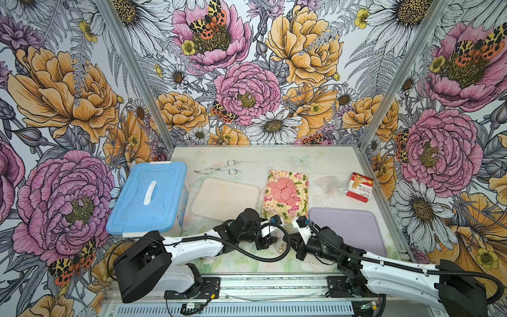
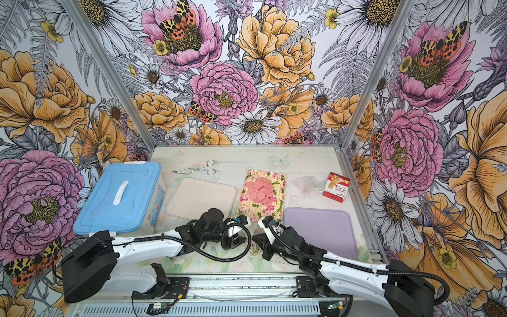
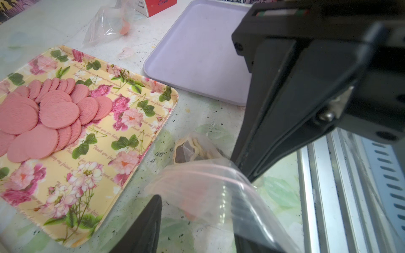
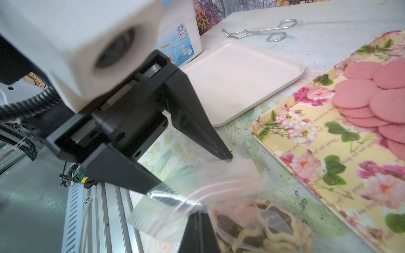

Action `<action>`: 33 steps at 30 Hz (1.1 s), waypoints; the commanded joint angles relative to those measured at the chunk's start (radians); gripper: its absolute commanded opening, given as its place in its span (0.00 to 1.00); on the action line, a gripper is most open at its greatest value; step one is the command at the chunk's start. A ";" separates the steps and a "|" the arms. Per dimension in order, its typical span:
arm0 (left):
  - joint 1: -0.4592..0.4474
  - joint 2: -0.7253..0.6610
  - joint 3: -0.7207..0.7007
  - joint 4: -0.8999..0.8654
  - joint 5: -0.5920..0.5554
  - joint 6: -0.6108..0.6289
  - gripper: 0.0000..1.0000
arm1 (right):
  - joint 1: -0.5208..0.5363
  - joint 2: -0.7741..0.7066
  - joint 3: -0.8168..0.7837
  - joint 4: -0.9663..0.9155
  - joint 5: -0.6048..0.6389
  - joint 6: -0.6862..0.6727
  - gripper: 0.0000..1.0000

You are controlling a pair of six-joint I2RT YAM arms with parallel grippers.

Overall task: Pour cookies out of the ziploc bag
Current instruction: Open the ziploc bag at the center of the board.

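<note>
The main risk is a spill on the bare table. The bag sits in the near middle, just this side of the floral tray and left of the purple tray, not over either. The right gripper has its jaws together on what looks like a thin pinch of the bag's rim, so the slick film could slide free. The left gripper has its jaws apart around the zip strip. If they close, they might catch both lips and seal the mouth, or miss it. The bag's mouth seems to point up and its long axis to be tilted. The beige-and-brown cookies sag at the low end on the table. Pink cookies lie on the floral tray.
</note>
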 commanded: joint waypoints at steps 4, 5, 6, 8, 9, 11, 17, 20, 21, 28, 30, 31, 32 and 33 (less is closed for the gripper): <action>-0.010 0.040 0.043 0.035 0.037 0.011 0.53 | 0.004 0.029 0.029 0.067 -0.038 -0.009 0.00; -0.014 0.048 0.048 0.035 0.033 0.011 0.51 | 0.004 0.034 0.029 0.070 -0.040 -0.009 0.00; -0.018 0.053 0.052 0.035 0.027 0.013 0.47 | 0.004 0.035 0.029 0.070 -0.040 -0.009 0.00; -0.028 0.055 0.056 0.035 0.014 0.019 0.29 | 0.004 0.037 0.030 0.070 -0.039 -0.010 0.00; -0.029 0.054 0.054 0.035 0.013 0.019 0.19 | 0.004 0.036 0.031 0.068 -0.036 -0.012 0.00; -0.029 0.047 0.051 0.035 0.009 0.019 0.01 | 0.004 0.030 0.032 0.056 -0.020 -0.012 0.00; -0.016 0.020 0.040 0.023 -0.075 0.004 0.00 | 0.004 -0.013 0.040 -0.036 0.106 0.009 0.00; -0.002 0.011 0.040 0.003 -0.134 -0.015 0.00 | 0.001 -0.078 0.037 -0.117 0.236 0.030 0.00; 0.003 0.011 0.041 -0.006 -0.146 -0.019 0.00 | 0.002 -0.105 0.036 -0.147 0.274 0.036 0.00; 0.022 0.025 0.054 -0.030 -0.172 -0.034 0.00 | -0.002 -0.245 0.032 -0.308 0.388 0.063 0.00; 0.020 0.025 0.055 -0.033 -0.179 -0.033 0.00 | -0.003 -0.235 0.040 -0.327 0.409 0.071 0.00; 0.023 0.024 0.054 -0.036 -0.186 -0.034 0.00 | -0.002 -0.224 0.046 -0.333 0.419 0.074 0.00; 0.024 0.022 0.054 -0.038 -0.189 -0.035 0.00 | -0.003 -0.214 0.049 -0.334 0.423 0.075 0.00; 0.027 0.022 0.054 -0.038 -0.189 -0.036 0.00 | -0.003 -0.200 0.052 -0.331 0.427 0.077 0.00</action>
